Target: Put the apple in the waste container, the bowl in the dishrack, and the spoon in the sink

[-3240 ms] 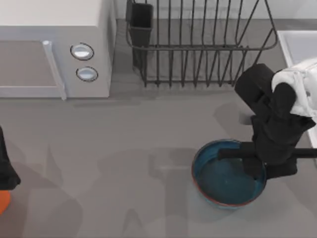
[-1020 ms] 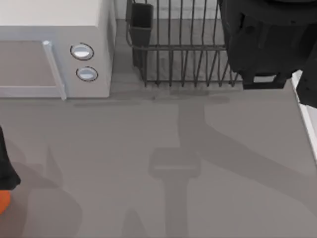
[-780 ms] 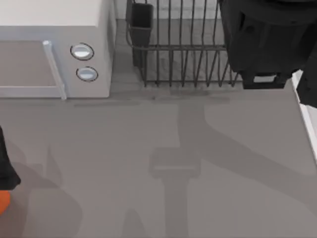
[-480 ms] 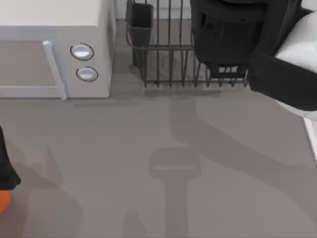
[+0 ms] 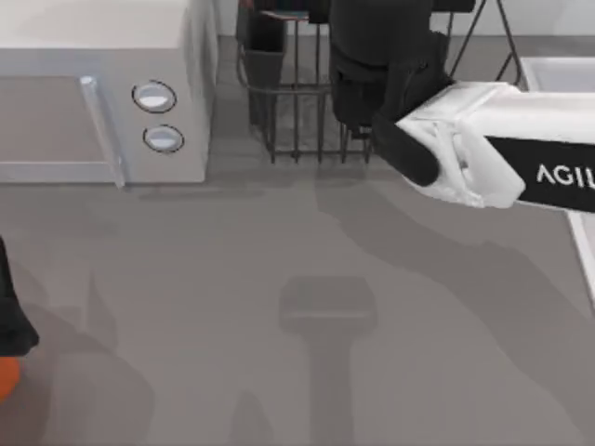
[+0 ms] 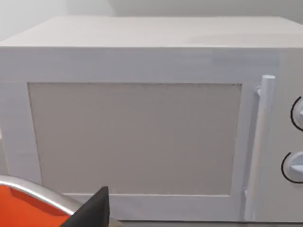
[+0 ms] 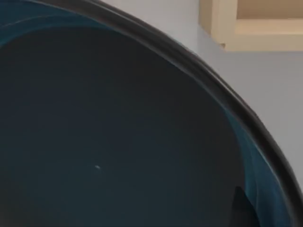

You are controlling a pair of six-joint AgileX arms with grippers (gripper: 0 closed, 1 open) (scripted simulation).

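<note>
The blue bowl [image 7: 118, 132] looms close in the right wrist view, its dark rim [image 7: 227, 109] curving past, with one dark fingertip [image 7: 239, 208] against its inside wall. My right gripper [image 5: 376, 65] hangs over the dark wire dishrack [image 5: 297, 121], shut on the bowl, which the wrist hides from above. The sink [image 5: 555, 76] shows as a pale rim at the right edge. My left gripper [image 5: 9, 311] is parked at the left edge beside an orange, metal-rimmed waste container [image 6: 28, 203]. Apple and spoon are out of view.
A white microwave [image 5: 102, 102] with two round knobs stands at the back left, its door and handle [image 6: 258, 142] close in the left wrist view. The rack's dark utensil cup [image 5: 265, 42] sits at its left corner. The grey tabletop [image 5: 279, 307] lies bare in front.
The bowl has left the table in my right gripper. Over the last second the right arm has swung left above the dishrack. The left arm has not moved.
</note>
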